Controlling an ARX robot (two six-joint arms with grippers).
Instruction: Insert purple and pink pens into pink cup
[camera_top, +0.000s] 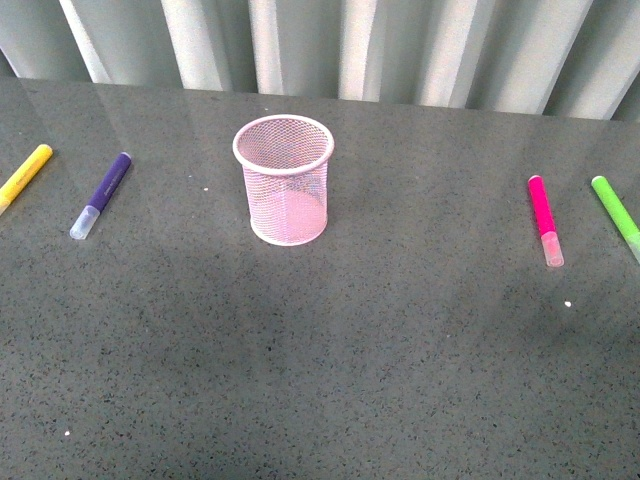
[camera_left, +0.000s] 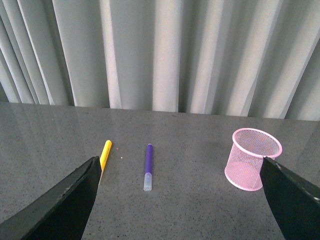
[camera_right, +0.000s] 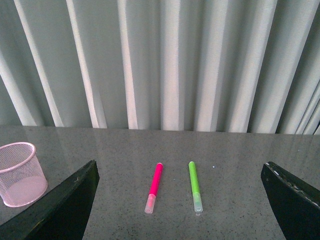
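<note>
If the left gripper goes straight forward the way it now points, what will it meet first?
Probably the curtain, which hangs behind the table ahead of the open left gripper. Depth is unclear.

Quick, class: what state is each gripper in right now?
Left gripper: open, holding nothing.
Right gripper: open, holding nothing.
</note>
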